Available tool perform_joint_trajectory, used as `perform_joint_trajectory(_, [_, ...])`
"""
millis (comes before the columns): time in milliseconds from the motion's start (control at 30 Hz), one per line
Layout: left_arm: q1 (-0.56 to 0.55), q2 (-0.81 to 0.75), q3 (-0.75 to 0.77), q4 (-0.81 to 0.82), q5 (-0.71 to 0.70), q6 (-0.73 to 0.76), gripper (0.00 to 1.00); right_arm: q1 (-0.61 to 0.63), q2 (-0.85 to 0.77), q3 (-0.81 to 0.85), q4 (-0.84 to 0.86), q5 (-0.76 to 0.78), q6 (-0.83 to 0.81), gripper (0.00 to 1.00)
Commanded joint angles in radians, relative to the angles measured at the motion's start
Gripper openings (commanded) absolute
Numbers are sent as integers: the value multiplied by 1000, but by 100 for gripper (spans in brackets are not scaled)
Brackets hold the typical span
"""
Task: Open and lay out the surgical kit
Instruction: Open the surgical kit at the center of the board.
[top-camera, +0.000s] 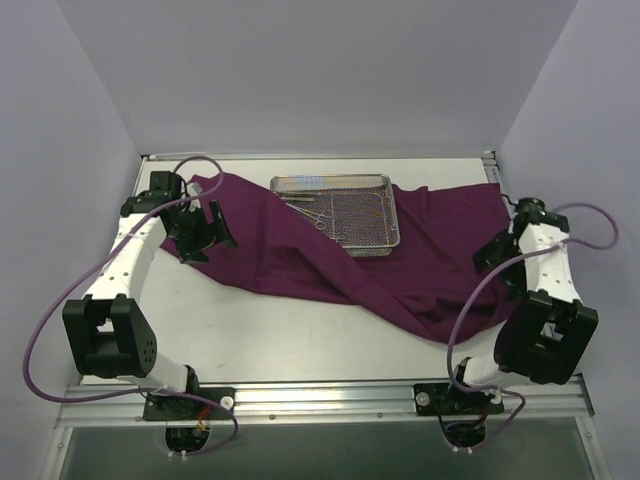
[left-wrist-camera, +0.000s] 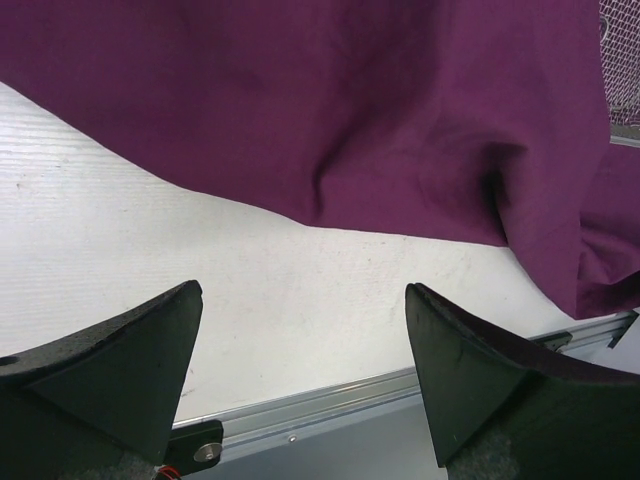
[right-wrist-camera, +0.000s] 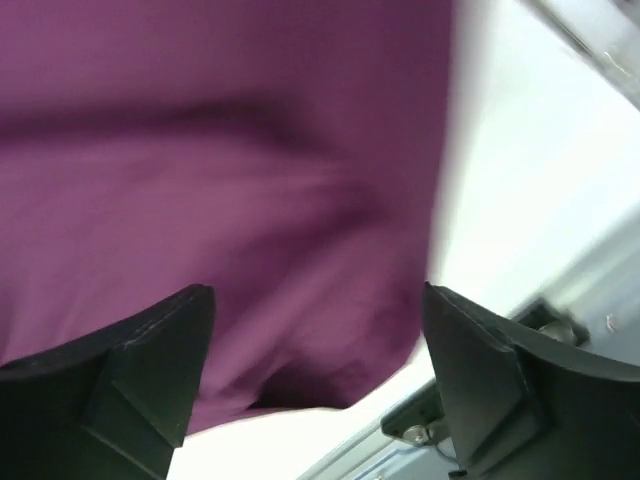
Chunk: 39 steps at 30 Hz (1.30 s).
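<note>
The dark purple cloth wrap (top-camera: 400, 265) lies unfolded across the table, with creases and a fold running toward the front right. The silver wire-mesh tray (top-camera: 336, 210) sits on it at the back centre, holding small silver clamps (top-camera: 318, 213). My left gripper (top-camera: 205, 232) is open and empty over the cloth's left edge. In the left wrist view the left gripper (left-wrist-camera: 300, 290) hangs above bare table, with the cloth (left-wrist-camera: 330, 100) just beyond and a tray corner (left-wrist-camera: 625, 60) at the top right. My right gripper (top-camera: 492, 252) is open and empty over the cloth's right edge (right-wrist-camera: 250, 200), which is blurred.
The white tabletop (top-camera: 260, 330) is bounded by grey walls on the left, back and right. A metal rail (top-camera: 320, 400) runs along the near edge and shows in the left wrist view (left-wrist-camera: 300, 420). Purple cables loop from both arms.
</note>
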Motion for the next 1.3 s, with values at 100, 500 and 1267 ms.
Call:
perform_joint_trajectory(100, [5,-36,24,-29,-30,-16,92,455,130,377,-36,29,-29,92])
perform_joint_trajectory(500, [39,-101,26,-75,-40,-59,92,796,596,750,507,-564,-134,91])
perform_joint_trajectory(1267, [54,-109,73,-109,-94,-62,92,937,862,922,518,-770,-114,53])
